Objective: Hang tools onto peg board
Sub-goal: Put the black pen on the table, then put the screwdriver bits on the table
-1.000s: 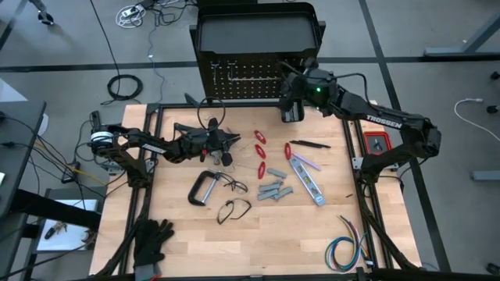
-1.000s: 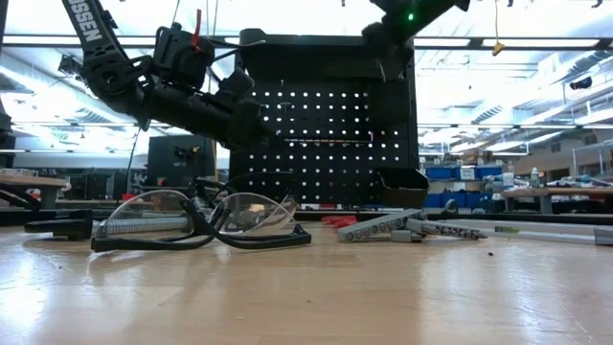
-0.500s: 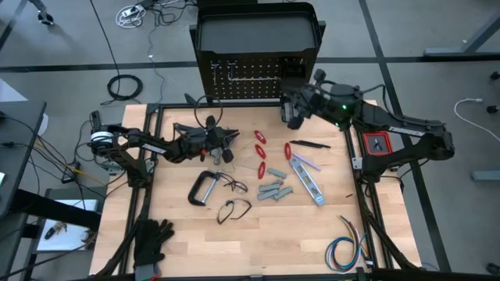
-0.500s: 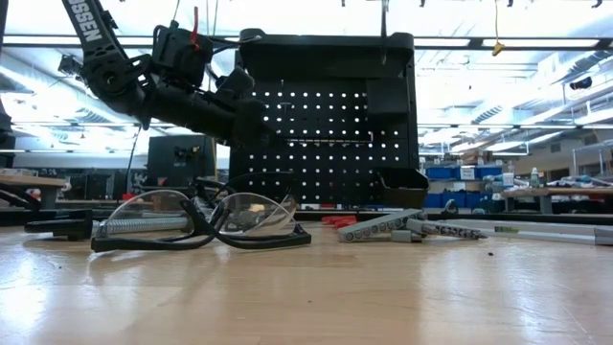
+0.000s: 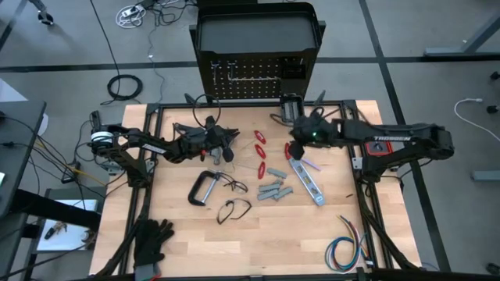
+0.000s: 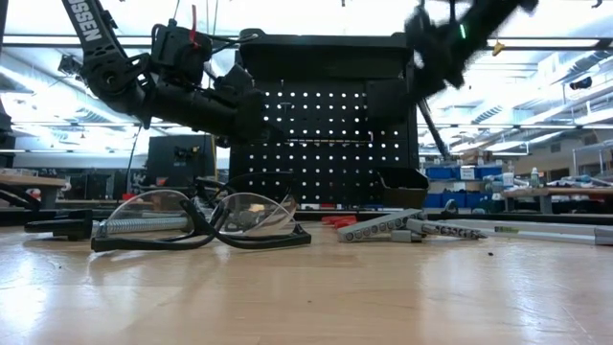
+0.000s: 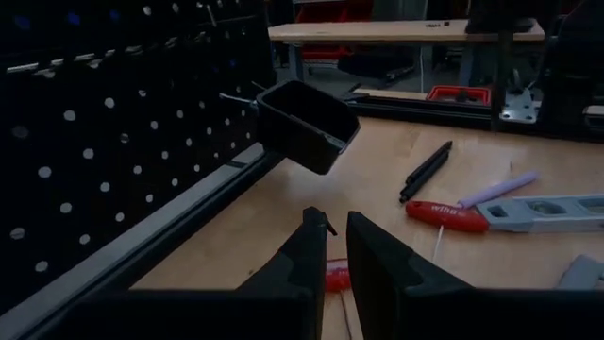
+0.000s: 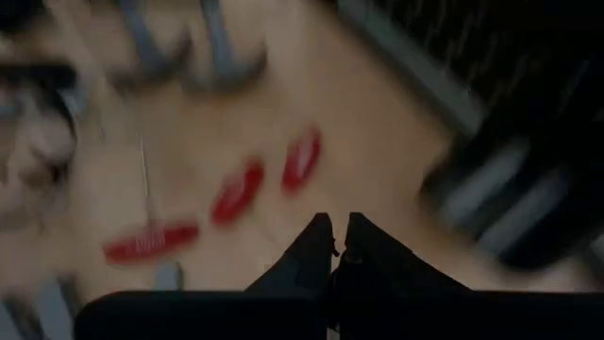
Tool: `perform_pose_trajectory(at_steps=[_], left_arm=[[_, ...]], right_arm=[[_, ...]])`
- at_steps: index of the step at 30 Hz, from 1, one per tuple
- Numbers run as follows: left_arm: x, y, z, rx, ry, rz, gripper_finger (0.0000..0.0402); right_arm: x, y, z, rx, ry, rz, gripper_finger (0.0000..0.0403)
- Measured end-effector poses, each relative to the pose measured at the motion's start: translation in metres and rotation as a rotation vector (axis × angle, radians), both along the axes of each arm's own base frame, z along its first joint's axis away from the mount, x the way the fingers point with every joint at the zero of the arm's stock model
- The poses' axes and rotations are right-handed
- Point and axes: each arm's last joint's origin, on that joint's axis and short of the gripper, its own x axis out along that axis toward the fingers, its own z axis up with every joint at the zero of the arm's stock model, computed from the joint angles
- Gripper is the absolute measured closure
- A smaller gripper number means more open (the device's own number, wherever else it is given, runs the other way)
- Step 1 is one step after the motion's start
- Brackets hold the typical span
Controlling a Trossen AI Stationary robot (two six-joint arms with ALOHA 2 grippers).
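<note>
My right claw (image 5: 295, 146) has swung back from the peg board (image 5: 258, 74), closed and empty; left claw (image 5: 229, 140) closed too. Most tools (image 5: 275, 190) remain mid-table.

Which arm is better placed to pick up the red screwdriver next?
Right, probably. The right gripper, jaws shut and empty, hovers by the red screwdriver; the left gripper sits farther off, near the hammers.
</note>
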Motion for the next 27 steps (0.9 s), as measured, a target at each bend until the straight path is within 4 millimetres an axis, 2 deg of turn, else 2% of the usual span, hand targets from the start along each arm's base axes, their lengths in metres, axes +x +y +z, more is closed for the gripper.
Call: perform_pose_trajectory(at_steps=[3, 5, 8, 11, 16, 19, 22, 27], left_arm=[[0.000, 0.000, 0.000, -0.002, 0.004, -0.001, 0.0356], [0.000, 0.000, -0.001, -0.005, 0.014, -0.001, 0.0356], [0.000, 0.000, -0.002, -0.006, 0.016, -0.001, 0.0356], [0.000, -0.001, -0.002, -0.009, 0.023, -0.011, 0.0356], [0.000, -0.003, -0.006, -0.028, 0.050, -0.036, 0.0355], [0.000, -0.003, -0.005, -0.025, 0.044, -0.037, 0.0355], [0.000, -0.003, -0.005, -0.004, 0.056, -0.040, 0.0354], [0.000, -0.002, -0.004, 0.071, 0.081, -0.049, 0.0355]], right_arm=[[-0.013, -0.008, -0.046, 0.166, 0.048, -0.047, 0.0370], [-0.022, -0.013, -0.068, 0.266, 0.058, -0.073, 0.0370], [-0.032, -0.018, -0.092, 0.343, 0.046, -0.127, 0.0366], [-0.036, -0.021, -0.108, 0.306, -0.015, -0.159, 0.0318], [-0.037, -0.022, -0.120, 0.231, -0.178, -0.162, 0.0208], [-0.039, -0.023, -0.123, 0.175, -0.256, -0.189, 0.0163], [-0.041, -0.024, -0.125, 0.110, -0.270, -0.208, 0.0138], [-0.041, -0.026, -0.121, -0.021, -0.270, -0.250, 0.0132]])
